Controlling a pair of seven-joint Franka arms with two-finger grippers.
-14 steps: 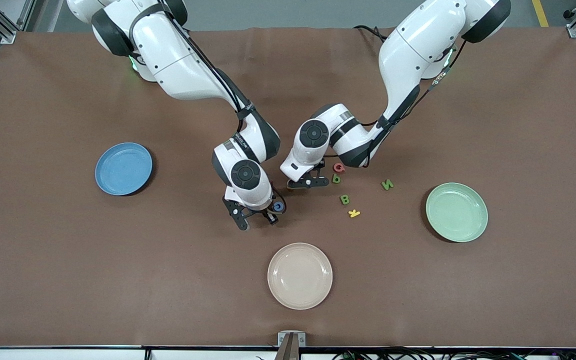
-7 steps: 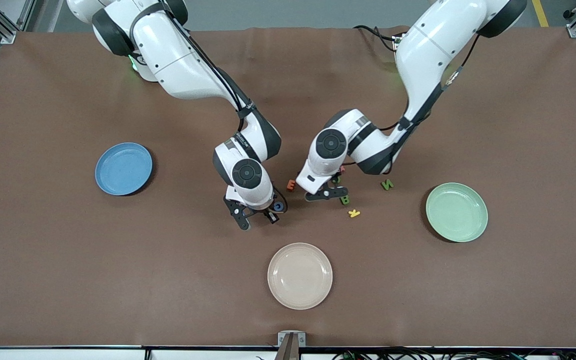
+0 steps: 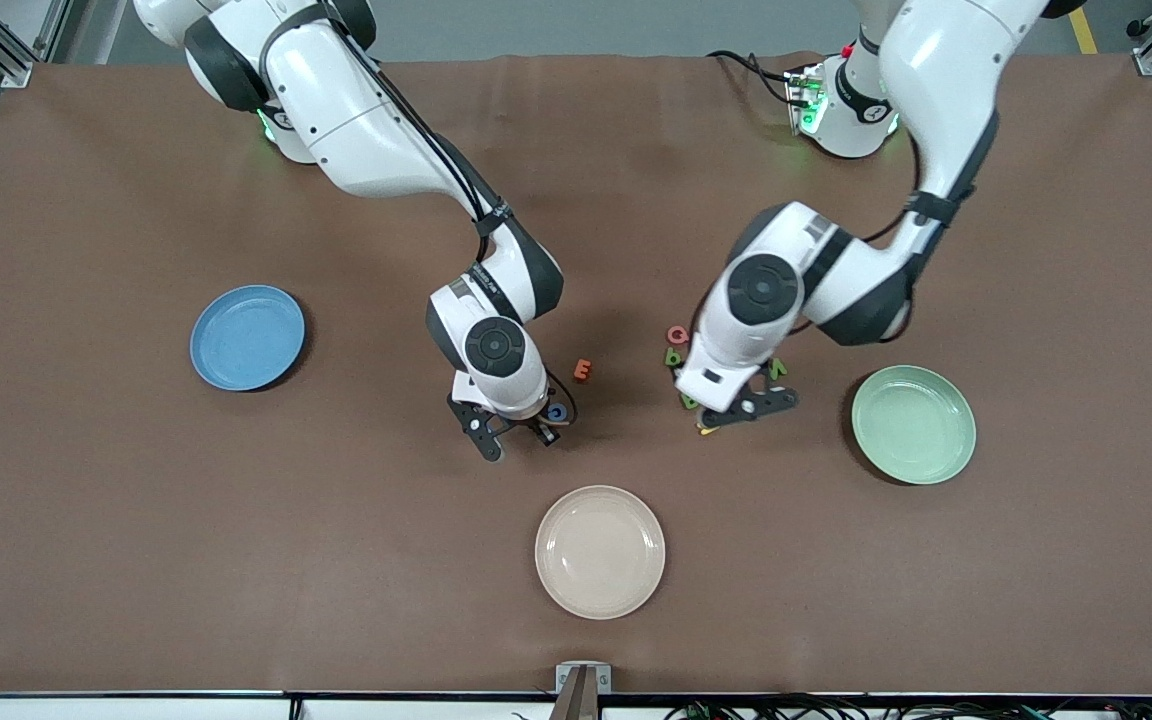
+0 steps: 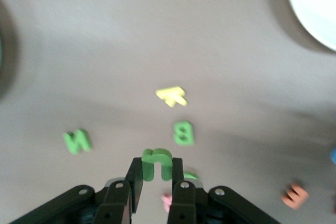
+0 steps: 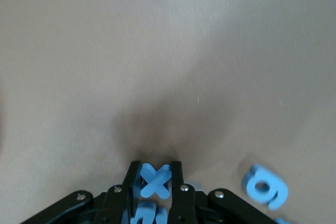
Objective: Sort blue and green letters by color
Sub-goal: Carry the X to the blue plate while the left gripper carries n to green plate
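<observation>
Left end effector (image 4: 156, 178): clamped on green letter u (image 4: 156, 162), above the worktop (image 3: 136, 520) over green B (image 4: 183, 132), green N (image 4: 76, 141) and a yellow letter (image 4: 171, 96). Right end effector (image 5: 156, 181): clamped on blue x (image 5: 155, 180) low at the worktop, blue g (image 5: 265, 186) beside it. Blue plate (image 3: 247, 337) and green plate (image 3: 913, 424) at either end.

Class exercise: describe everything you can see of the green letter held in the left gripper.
The green u is a small chunky letter, matte and foam-like, olive to bright green. It sits pinched between the fingers of the left gripper, its curved end sticking out past the fingertips. It is lifted off the brown table, over the loose letters by the green plate.
</observation>
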